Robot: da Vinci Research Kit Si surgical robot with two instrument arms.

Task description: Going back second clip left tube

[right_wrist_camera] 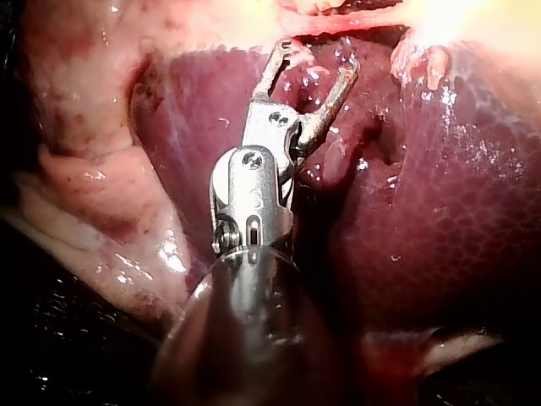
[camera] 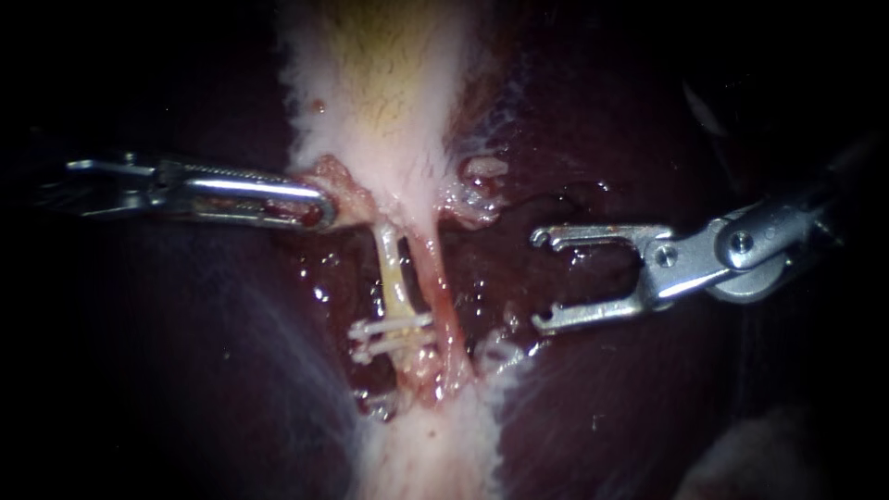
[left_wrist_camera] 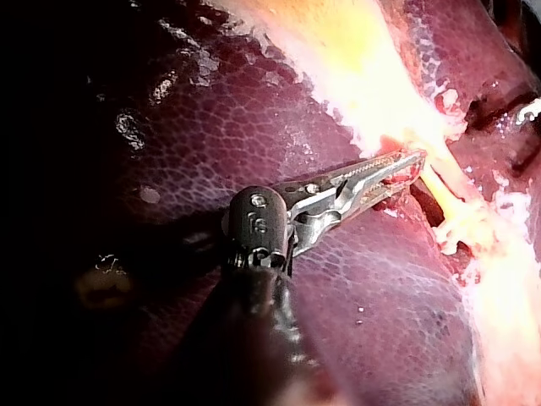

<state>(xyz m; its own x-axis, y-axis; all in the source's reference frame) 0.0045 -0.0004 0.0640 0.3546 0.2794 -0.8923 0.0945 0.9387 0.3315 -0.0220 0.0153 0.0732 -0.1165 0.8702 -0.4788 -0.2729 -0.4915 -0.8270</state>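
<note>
1. The left instrument is slim serrated steel, its jaws clamped on pink tissue at the left tube's far end.
2. The left tube looks pale, soft, wet and easily torn. White clips cross its near end, so any hold belongs on the bare middle.
3. The right instrument holds its hooked jaws apart and empty over glossy liver.

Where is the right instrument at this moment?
In the endoscope view, the right instrument hangs open and empty over the liver, to the right of the left tube and its clips, touching neither.
</note>
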